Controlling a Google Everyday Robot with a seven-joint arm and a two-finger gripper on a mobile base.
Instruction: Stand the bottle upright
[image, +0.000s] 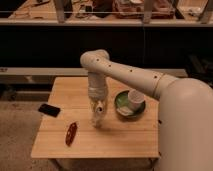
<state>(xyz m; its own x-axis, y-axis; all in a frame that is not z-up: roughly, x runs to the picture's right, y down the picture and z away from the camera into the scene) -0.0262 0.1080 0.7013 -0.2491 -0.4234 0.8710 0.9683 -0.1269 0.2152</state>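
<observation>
From the one camera view we see the arm (125, 72) reaching down over the wooden table (115, 135), its gripper (98, 116) low at the middle — we cannot tell how wide it stands. The whitish bottle (97, 119) sits upright at its tip. Just right is a green bowl (121, 104) holding a white cup (135, 98); left lie a red object (71, 133) and a black phone (49, 109).

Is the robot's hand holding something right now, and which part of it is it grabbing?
The end effector hangs low over the wooden table, around the whitish bottle. Whether it really grips the bottle, and where, cannot be told.
</observation>
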